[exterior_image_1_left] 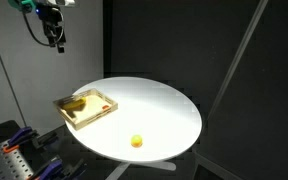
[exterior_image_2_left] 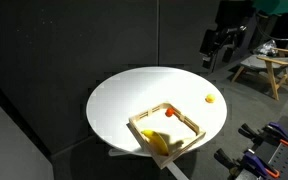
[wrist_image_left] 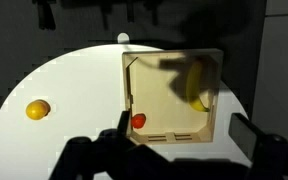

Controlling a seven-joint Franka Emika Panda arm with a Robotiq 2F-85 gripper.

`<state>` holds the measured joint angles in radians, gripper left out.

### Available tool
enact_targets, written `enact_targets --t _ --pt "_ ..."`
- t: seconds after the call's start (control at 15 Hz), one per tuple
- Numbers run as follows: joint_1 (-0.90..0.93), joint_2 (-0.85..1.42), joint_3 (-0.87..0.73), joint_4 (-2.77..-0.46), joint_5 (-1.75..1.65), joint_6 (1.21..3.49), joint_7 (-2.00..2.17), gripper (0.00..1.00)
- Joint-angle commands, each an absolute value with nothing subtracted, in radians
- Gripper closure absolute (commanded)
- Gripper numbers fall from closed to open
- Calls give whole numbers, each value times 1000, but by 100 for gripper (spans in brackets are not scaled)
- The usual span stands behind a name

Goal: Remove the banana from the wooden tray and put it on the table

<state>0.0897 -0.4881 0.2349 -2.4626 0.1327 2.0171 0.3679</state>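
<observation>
The small yellow banana (wrist_image_left: 196, 88) lies in the wooden tray (wrist_image_left: 171, 60), against one side wall and partly in shadow. It also shows in both exterior views (exterior_image_1_left: 77, 104) (exterior_image_2_left: 159, 143), inside the tray (exterior_image_1_left: 103, 111) (exterior_image_2_left: 189, 122). The tray sits near the edge of the round white table (exterior_image_1_left: 164, 110) (exterior_image_2_left: 124, 100) (wrist_image_left: 74, 80). My gripper (exterior_image_1_left: 57, 40) (exterior_image_2_left: 216, 50) (wrist_image_left: 184, 131) is open and empty. It hangs high above the table, well clear of the tray.
A small red object (wrist_image_left: 138, 121) (exterior_image_2_left: 169, 111) lies in a corner of the tray. A small round yellow ball (exterior_image_1_left: 136, 141) (exterior_image_2_left: 210, 99) (wrist_image_left: 37, 110) rests on the table away from the tray. Dark wall panels surround the table.
</observation>
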Motion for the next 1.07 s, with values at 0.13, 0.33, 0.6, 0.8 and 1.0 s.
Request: enact_targets --t 0.13,0.33,0.6,0.8,1.0 --pt "98 -487 228 -2460 128 2015 371 0" --pt "98 -488 228 -2460 128 2015 371 0" --pt "99 -478 226 -2456 131 2028 364 0" --pt "99 -453 225 -2447 130 2065 353 0" --pt "103 -417 226 -2442 125 2119 338 0"
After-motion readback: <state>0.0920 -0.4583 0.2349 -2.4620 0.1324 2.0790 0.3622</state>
